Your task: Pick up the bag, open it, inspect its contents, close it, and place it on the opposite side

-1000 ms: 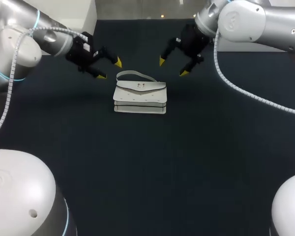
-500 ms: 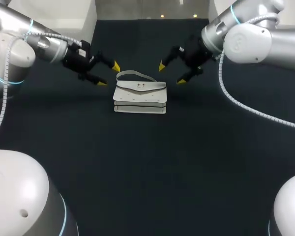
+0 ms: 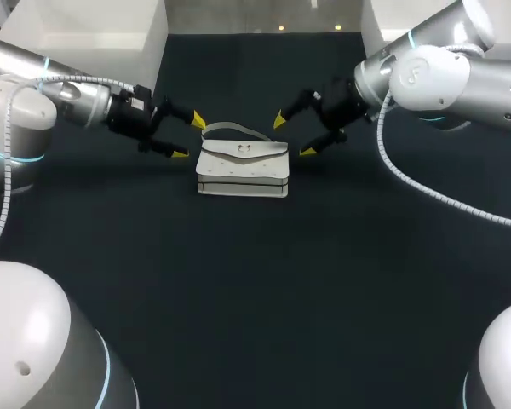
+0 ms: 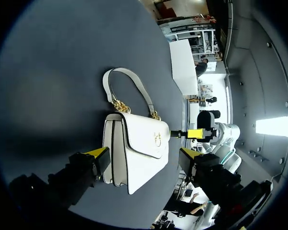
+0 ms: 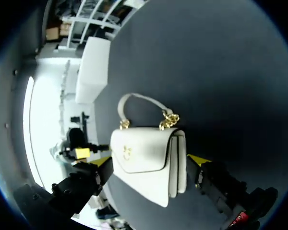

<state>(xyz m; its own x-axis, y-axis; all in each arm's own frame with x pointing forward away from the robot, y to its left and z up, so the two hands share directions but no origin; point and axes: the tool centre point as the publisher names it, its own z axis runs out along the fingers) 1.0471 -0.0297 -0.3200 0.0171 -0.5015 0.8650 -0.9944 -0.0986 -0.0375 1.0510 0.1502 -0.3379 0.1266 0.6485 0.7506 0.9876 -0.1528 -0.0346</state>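
Observation:
A white handbag (image 3: 243, 169) with a gold clasp lies flat on the dark table, flap shut, its handle (image 3: 234, 129) curving toward the far side. My left gripper (image 3: 188, 137) hangs open just left of the bag's handle end, not touching it. My right gripper (image 3: 293, 136) stands open just right of the same end, also apart from the bag. In the left wrist view the bag (image 4: 139, 153) lies ahead of the open fingers (image 4: 100, 156), with the right gripper (image 4: 185, 134) beyond it. The right wrist view shows the bag (image 5: 146, 160) ahead of its spread fingers (image 5: 197, 160).
The dark cloth table (image 3: 264, 281) spreads wide in front of the bag and to both sides. White blocks stand at the far left (image 3: 94, 30) and far right (image 3: 383, 17) corners.
Both arms have come lower and nearer to the bag's two sides. Both grippers stay open, and the bag has not moved.

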